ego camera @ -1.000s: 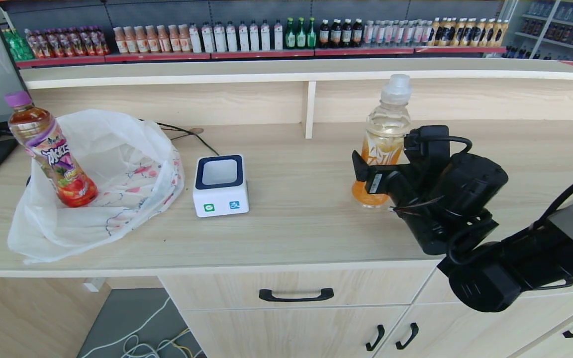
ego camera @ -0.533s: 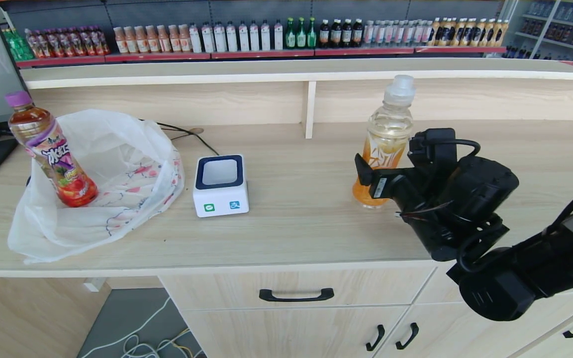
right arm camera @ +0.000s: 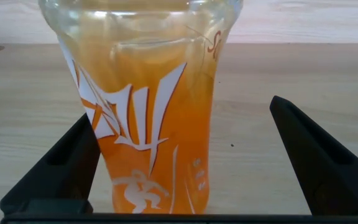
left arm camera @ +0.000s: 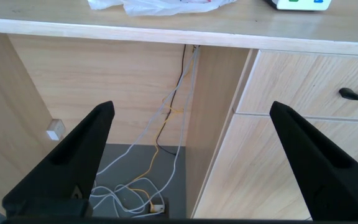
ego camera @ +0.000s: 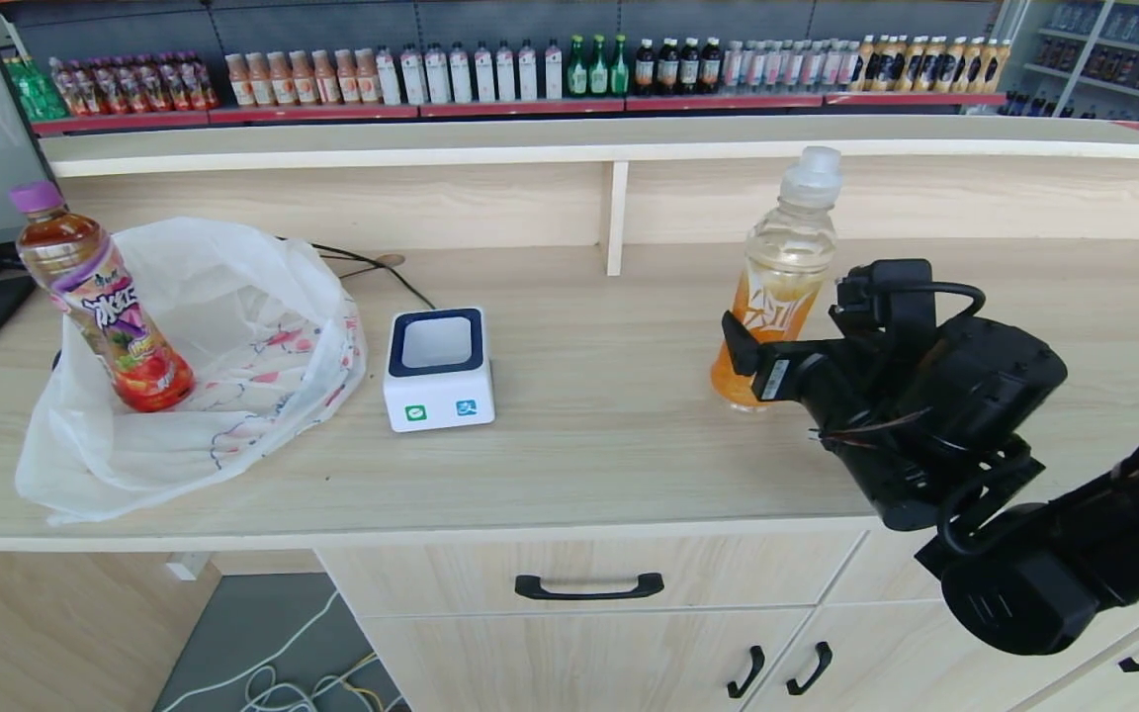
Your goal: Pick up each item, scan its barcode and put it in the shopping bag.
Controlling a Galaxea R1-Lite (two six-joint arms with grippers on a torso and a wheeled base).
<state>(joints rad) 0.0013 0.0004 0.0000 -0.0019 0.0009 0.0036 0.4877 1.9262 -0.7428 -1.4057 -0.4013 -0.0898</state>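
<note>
Now, right gripper (right arm camera: 179, 124): fingers spread wide, clamped on nothing, one to each side of the orange bottle (ego camera: 777, 297) at its lower half
Bottle's place: upright on the counter (ego camera: 579, 455), inside the open fingers, closer to one finger than to the other; contact with that finger cannot be told
Step in hand: most likely closing on the orange bottle, ahead of the scan
Doing it well: shift the gripper sideways until the bottle sits midway between the fingers, so closing does not push it over; grip low on the labelled body, not the narrow neck above the fingers; the clear plastic probably gives, so squeeze firmly without crushing; lift straight up before swinging away
Barcode: not seen from here; the label may need turning
Scanner (ego camera: 436, 366): on the counter, well off to the right gripper's left, window facing up
Shopping bag (ego camera: 233, 287): beyond the scanner from the gripper, mouth open, a red tea bottle (ego camera: 105, 307) standing in it
Left gripper (left arm camera: 188, 124): fingers apart, holding nothing, raised above counter height, facing the cabinet front (left arm camera: 291, 143)
Task so far: by the look of it, one drink bagged and this one left
</note>
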